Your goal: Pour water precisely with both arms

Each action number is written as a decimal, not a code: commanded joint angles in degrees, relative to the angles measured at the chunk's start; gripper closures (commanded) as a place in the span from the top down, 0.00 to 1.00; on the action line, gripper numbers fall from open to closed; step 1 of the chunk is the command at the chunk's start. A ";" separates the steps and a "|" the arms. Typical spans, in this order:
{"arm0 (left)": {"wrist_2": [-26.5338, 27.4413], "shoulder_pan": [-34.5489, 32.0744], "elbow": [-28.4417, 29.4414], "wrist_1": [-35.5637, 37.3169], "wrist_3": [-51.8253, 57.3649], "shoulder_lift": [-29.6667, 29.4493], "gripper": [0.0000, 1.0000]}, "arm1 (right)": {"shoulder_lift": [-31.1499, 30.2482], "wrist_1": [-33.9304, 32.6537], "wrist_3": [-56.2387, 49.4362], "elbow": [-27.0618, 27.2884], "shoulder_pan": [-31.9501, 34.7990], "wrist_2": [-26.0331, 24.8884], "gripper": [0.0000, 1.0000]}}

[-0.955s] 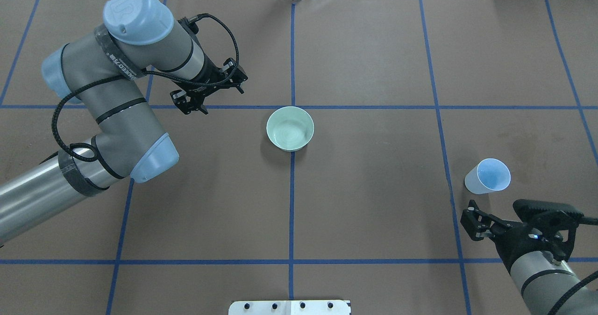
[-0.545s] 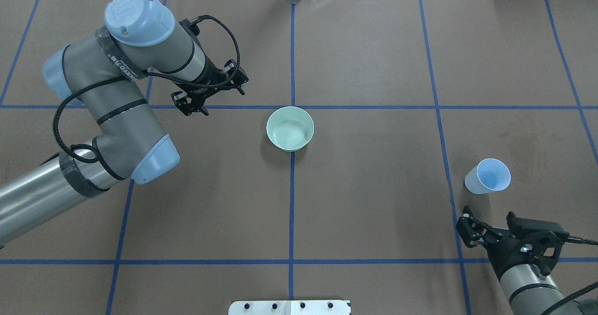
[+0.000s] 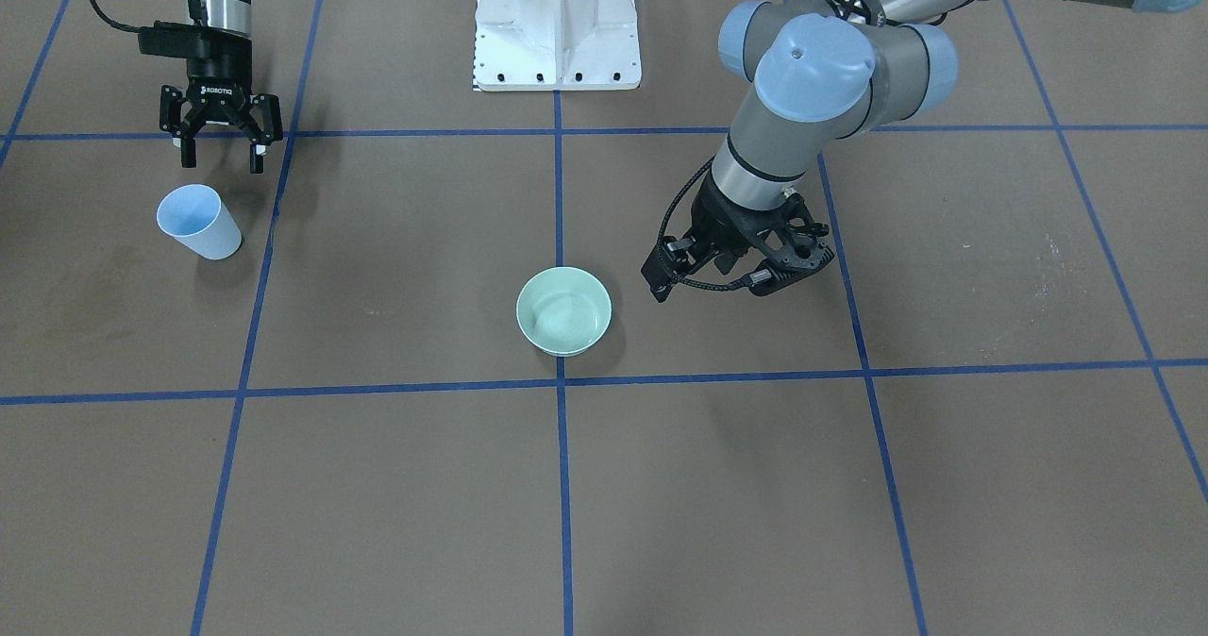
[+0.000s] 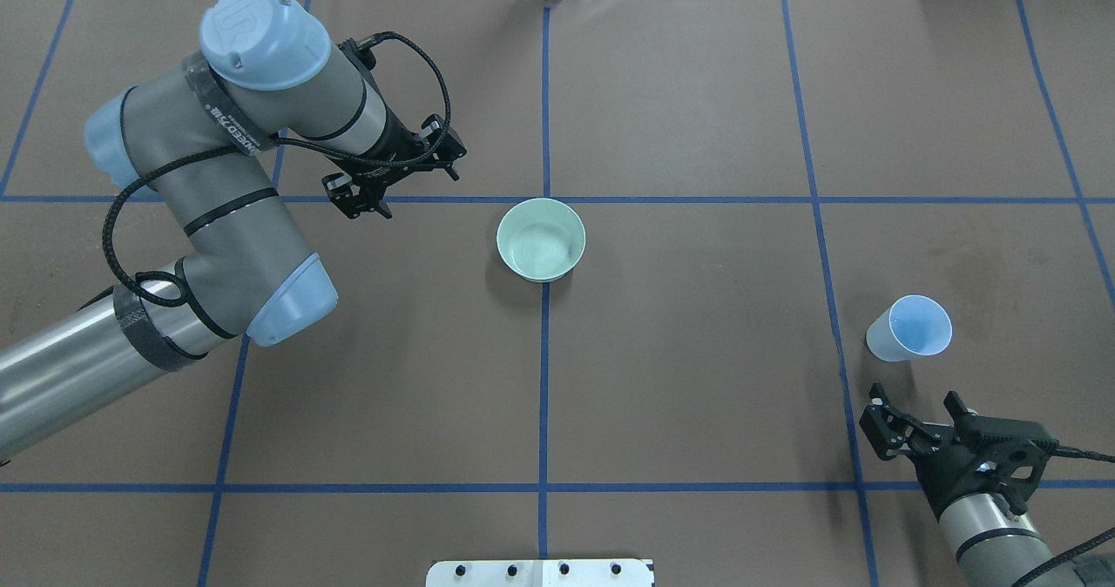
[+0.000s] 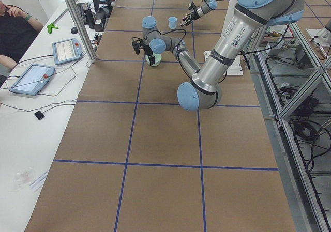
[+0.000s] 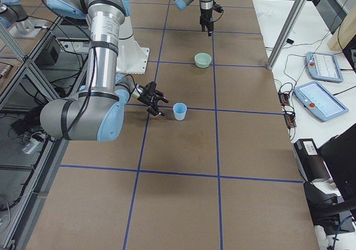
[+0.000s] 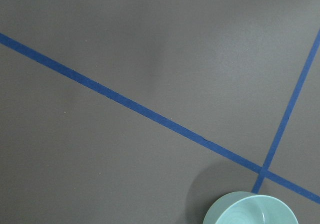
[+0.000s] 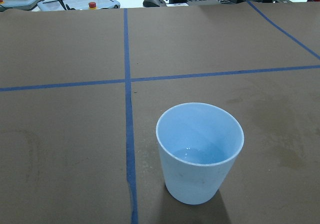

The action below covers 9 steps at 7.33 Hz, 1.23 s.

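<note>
The brown table, taped into a blue grid, takes up most of what you see. The left arm bends in over it. The left gripper hangs above bare paper to one side of the pale green bowl, clear of it. From overhead its jaws look parted with nothing between them. Its own wrist camera shows no fingers at all, only tape lines and the bowl's rim at the bottom edge. The right arm comes in low at the near corner. The right gripper sits near the light blue cup without touching it, and the view from across the table shows its two fingers spread wide and empty. The cup stands upright, well apart from the bowl. The right wrist camera looks down into it: the water lies shallow in the bottom, which the overhead view does not make out.
</note>
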 commanded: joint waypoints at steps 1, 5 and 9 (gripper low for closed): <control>0.00 0.03 0.26 -0.03 0.00 0.08 1.00 | 0.00 0.31 -0.77 -2.31 0.09 -1.76 0.98; 0.09 0.03 0.53 -0.02 0.00 0.09 1.00 | 0.79 0.31 -6.49 -5.13 2.90 -1.68 0.98; 0.09 0.03 0.70 -0.03 0.00 0.09 1.00 | 3.25 0.31 -7.62 -5.48 5.72 -1.15 0.99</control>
